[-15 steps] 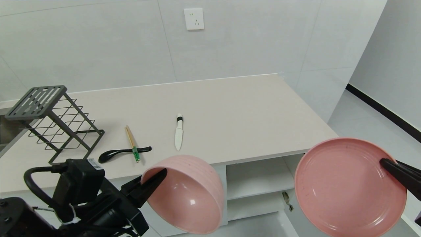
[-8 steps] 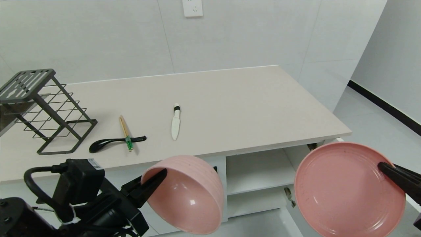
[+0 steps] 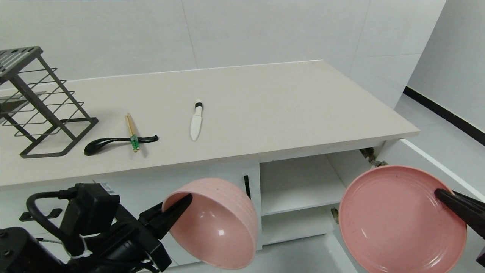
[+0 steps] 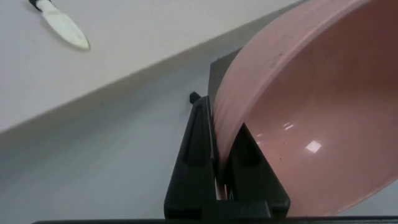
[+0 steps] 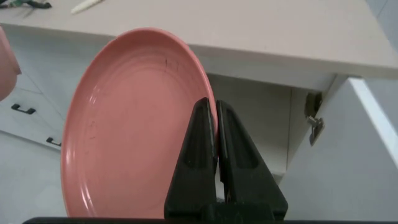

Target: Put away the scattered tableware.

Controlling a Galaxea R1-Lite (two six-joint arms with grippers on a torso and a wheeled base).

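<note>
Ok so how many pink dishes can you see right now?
2. A pink bowl held at its rim by the left gripper, and a pink plate in the right gripper, both before the cabinet. Others could sit unseen inside it.

The left gripper is matte black. Its two fingers are long, flat wedges that taper to blunt tips. Behind the left gripper sits a boxy black housing with rounded corners and a small white printed label on its upper edge. A thick black cable arches out of the housing on the side away from the left gripper. A white zip tie binds thinner wiring beneath it. The right gripper looks the same as the left gripper: smooth black wedge-shaped fingers widening into a broader black base.
</note>
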